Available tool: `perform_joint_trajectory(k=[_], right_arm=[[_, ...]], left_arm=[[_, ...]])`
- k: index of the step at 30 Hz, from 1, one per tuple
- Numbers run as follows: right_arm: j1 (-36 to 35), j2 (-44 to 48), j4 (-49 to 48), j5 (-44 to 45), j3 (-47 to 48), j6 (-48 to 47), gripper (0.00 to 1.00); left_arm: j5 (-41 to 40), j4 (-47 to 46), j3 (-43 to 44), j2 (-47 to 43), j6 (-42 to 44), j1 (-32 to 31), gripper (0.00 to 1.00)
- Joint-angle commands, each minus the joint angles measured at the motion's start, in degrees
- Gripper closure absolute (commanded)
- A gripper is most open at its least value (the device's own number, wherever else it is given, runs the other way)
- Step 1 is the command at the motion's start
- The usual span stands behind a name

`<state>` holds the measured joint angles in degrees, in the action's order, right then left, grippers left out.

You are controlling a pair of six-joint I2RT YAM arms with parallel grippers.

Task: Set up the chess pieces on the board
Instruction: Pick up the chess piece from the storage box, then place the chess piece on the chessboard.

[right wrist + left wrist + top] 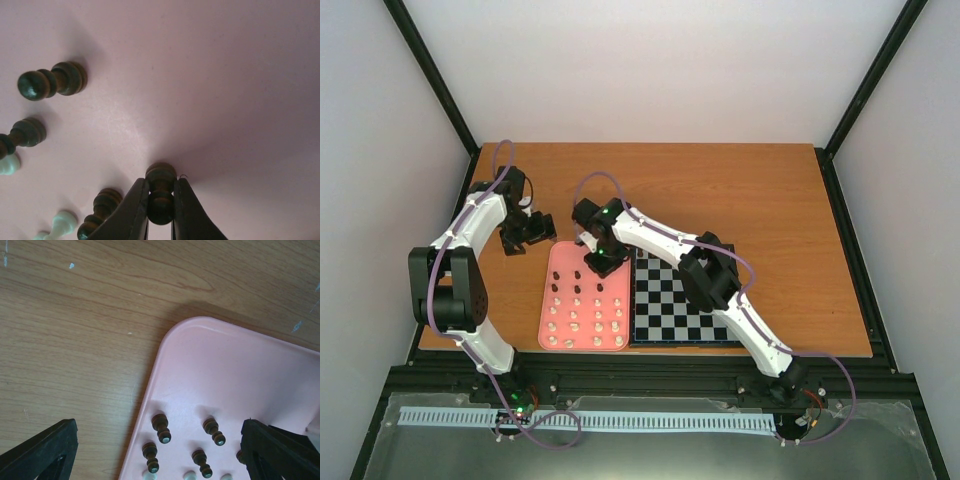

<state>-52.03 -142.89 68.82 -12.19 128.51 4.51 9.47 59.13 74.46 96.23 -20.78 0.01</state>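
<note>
– Looking at the right black two-finger gripper, what has it got?
– It is clenched on one small dark brown peg-shaped chess piece, pinched by its upper part between both fingers. The piece stands upright in the far right part of the flat pink rectangular plastic tray, long axis straight up from the tray floor, its foot seemingly touching that floor
– And the rest of the chess pieces?
– Most in the tray, in rows: dark ones toward the tray's far end, cream ones toward its near end. Other dark ones stand near the held one
– Where must it go?
– The flat square chessboard of black and pale grey checks lies to the right of the tray, just beside the tray's right edge. I make out at least one dark piece on the squares that show, though the right arm hides some. So the move, I judge, is a straight lift clear of the neighbours, then a short carry rightward off the tray
– Which arm is nearer?
– The right one, plainly. The left black gripper hangs over the tray's far left corner, jaws spread wide, grasping nothing, on the side of the tray away from the chessboard
</note>
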Motion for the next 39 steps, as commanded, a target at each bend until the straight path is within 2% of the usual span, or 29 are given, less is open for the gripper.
perform_joint_trajectory(k=[1,6,10,17,24,30,39], right_arm=[[-0.4,-1.0,0.3,1.4,1.7,0.1,0.97],[-0.4,1.7,0.3,3.2,0.8,0.0,0.97],[0.6,7.9,-0.6,4.5,-2.8,0.8,0.97],[6.5,24.9,-4.9,1.9,-24.4,4.3,0.97],[15.3,35.7,-6.6,3.7,-40.3,4.8,0.97],[21.4,38.4,-8.3,6.4,-46.2,3.6,0.97],[24.2,37.5,-10.9,10.1,-49.0,2.9,0.97]], left_arm=[[0.5,-0.6,-0.1,-1.5,0.4,0.0,0.0],[0.5,-0.6,-0.1,-1.6,0.4,0.0,0.0],[0.3,-0.5,0.0,-1.7,0.5,0.0,0.0],[0.3,-0.6,0.1,-1.2,0.5,0.0,0.0],[0.4,-0.7,0.2,-0.7,0.4,0.0,0.0],[0.3,-0.6,0.2,-0.6,0.4,0.0,0.0],[-0.2,-0.4,0.2,-0.4,0.6,0.0,0.0]])
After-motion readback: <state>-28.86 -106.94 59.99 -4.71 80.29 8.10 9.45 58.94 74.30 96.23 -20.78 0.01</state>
